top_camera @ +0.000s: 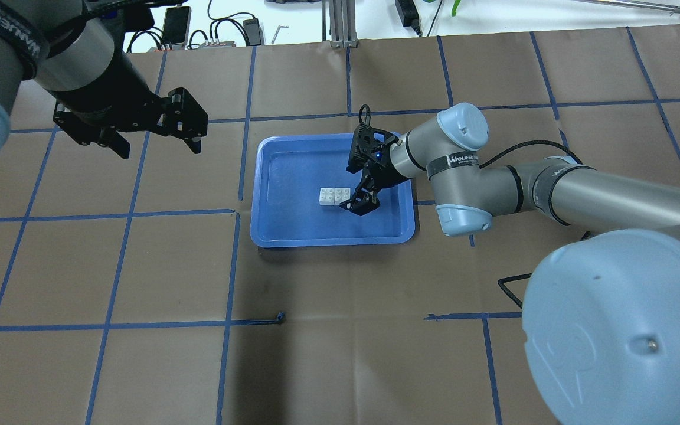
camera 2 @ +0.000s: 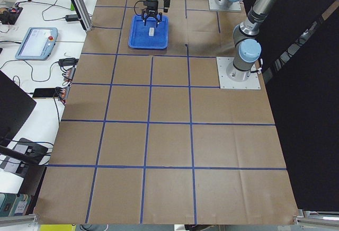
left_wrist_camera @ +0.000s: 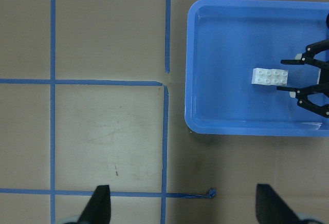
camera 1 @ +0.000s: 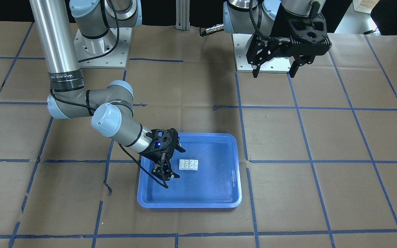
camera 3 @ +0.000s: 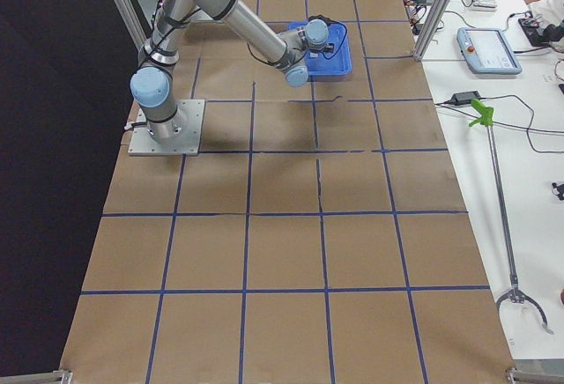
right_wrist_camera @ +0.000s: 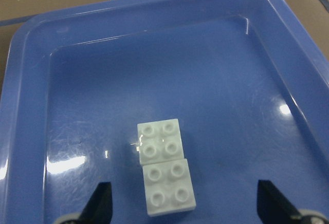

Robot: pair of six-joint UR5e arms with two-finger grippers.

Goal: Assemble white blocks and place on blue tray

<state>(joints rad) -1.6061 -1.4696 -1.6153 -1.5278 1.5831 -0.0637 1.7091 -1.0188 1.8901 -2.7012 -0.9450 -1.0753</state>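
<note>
Placement looks done: small white square plastic blocks touching inside rectangular blue plastic tray. Right gripper beside them, left gripper far left, both spread, empty. Next: lift right clear.

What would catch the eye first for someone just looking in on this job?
The blue tray sits mid-scene in the overhead view, with the two white blocks lying on its floor side by side, touching, studs up. The right gripper hangs open just beside the blocks, holding nothing. The left gripper hovers open, well away from the tray on the robot's left side.
</note>
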